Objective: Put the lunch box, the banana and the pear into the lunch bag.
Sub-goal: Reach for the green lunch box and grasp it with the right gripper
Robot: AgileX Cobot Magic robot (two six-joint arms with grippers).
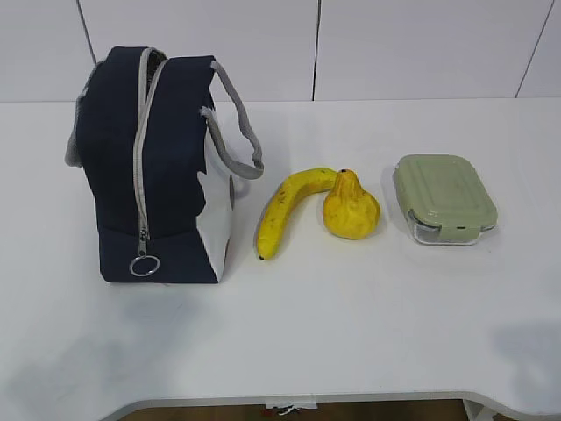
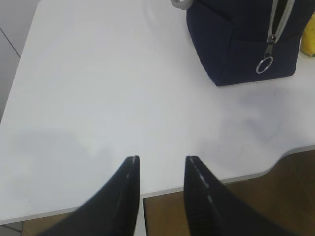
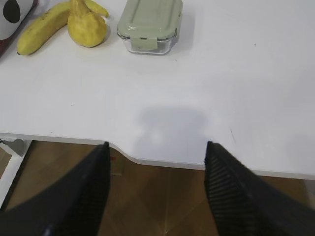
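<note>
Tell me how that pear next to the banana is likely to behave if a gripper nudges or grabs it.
The pear looks squat and rounded with a narrow neck, so a nudge would probably make it wobble or roll. It touches the banana, so pushing it might shift that too. Its bumpy skin probably gives some grip, though the rounded sides could slip from the fingers.

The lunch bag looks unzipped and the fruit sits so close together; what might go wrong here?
1. The lunch bag has its zipper run down to the ring pull, so it is already open; tugging could tip the upright bag.
2. The banana curves against the pear; lifting one may roll the other.
3. The lunch box is wide for a tool to grip.
</note>
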